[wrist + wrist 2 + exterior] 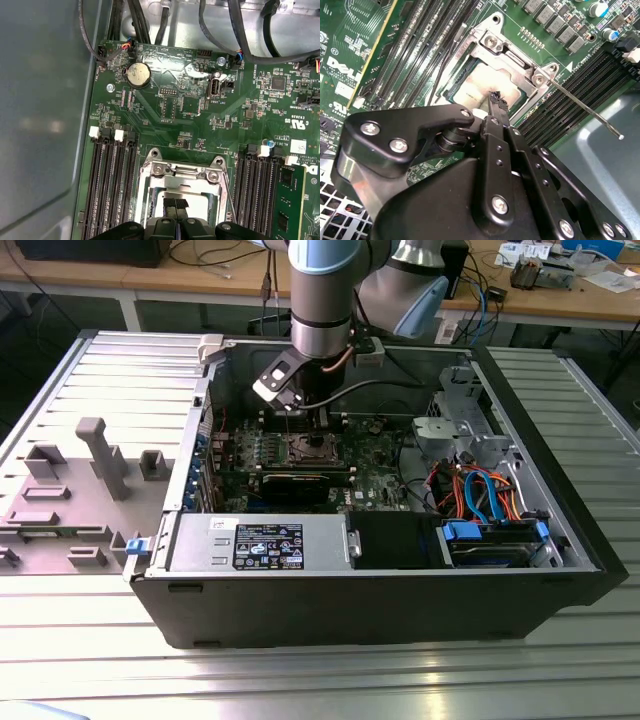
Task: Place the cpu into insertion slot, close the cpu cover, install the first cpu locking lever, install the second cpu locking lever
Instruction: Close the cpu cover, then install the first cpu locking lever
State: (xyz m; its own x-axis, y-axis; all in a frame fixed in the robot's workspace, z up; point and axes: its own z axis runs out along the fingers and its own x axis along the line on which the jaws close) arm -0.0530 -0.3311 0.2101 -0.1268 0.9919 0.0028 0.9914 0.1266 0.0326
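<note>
Gripper (175,204): fingertips pressed together, nothing visible between them; tips down on the top face of the cpu (477,91), at about the middle of the insertion slot (148,194). Cpu: lying flat inside the insertion slot, silvery top up, a thin green edge showing along two sides in the second wrist view. Cpu cover (514,61): silvery frame plate at the hinge side of the insertion slot, two screw heads beside it; cannot tell whether lying fully flat over the chip. Locking lever (585,112): thin metal rod running out from one corner of the insertion slot across the neighbouring memory slots (585,70), free end clear of any catch; judged not latched. Memory slots: long black banks flanking the insertion slot on two opposite sides. Green board (165,112): carries the insertion slot; round coin cell (137,75) well apart from the slot, toward the black cables (140,20) at the board's edge. Computer case (380,590): open, lying on its side, insertion slot near the middle of its floor, directly under the arm (320,300). Progress, as a judgement: first step looks done, chip seated in place; cover step in hand or nearly through, not confirmable from these views; both lever steps left to do.
</note>
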